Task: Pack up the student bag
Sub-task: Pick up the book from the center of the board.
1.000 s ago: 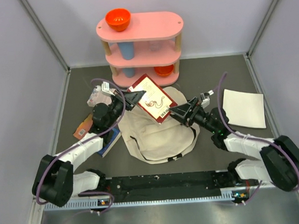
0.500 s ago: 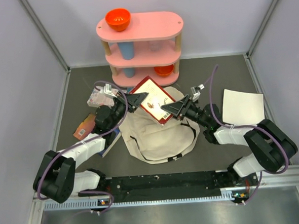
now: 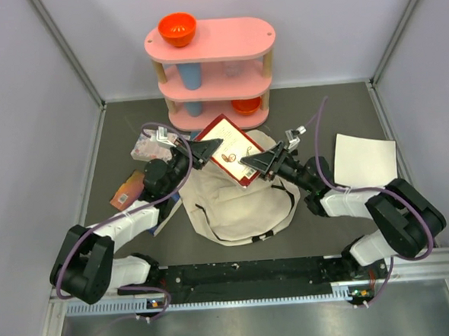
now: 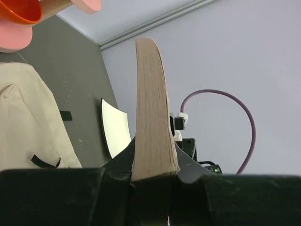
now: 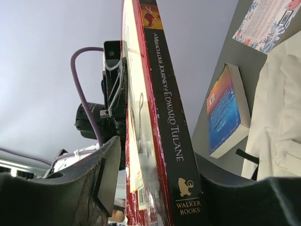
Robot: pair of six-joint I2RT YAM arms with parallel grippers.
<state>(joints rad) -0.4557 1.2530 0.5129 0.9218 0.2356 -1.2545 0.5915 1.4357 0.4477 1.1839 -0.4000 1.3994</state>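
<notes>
Lying flat and rumpled mid-way across the table [image 3: 320,109], the cream student bag [image 3: 238,205] shows black straps; over its far edge, left gripper [image 3: 206,148] pinches one red-edged book [image 3: 229,149] and right gripper is closing on it

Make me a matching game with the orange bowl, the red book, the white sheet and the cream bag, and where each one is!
Things:
1. orange bowl
2. red book
3. white sheet
4. student bag

Places:
A. flat on the table, at the right
B. on top of the pink shelf
C. between the left end effector and right end effector
D. on the table, under the red book

Pairs: 1-B, 2-C, 3-A, 4-D
</notes>
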